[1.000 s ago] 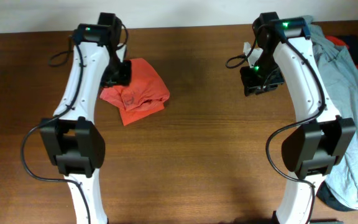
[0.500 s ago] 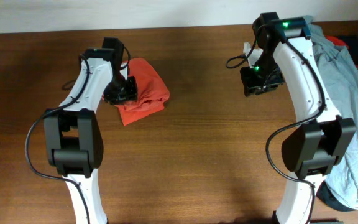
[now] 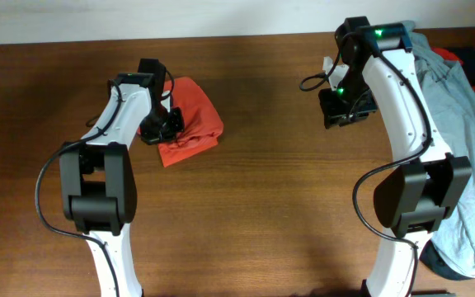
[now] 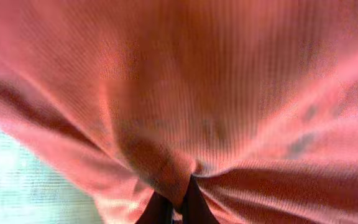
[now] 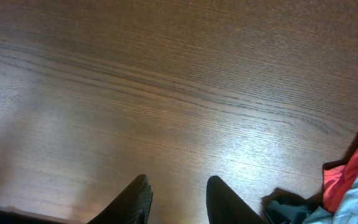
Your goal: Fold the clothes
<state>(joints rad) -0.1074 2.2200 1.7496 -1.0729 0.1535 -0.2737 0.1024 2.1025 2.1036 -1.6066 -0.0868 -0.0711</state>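
Item: orange-red T-shirt [image 3: 195,124], bunched left of centre on worktop [image 3: 262,190], its left edge clamped in left tool [image 3: 162,125]; right tool [image 5: 178,199], jaws apart and empty, sits nearer the unfolded pile [image 3: 460,124].

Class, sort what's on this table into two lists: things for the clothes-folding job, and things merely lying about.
Job: orange-red T-shirt, pinched by the left gripper; heap of grey-blue, red and navy clothes; right gripper, open.
Lying about: nothing.
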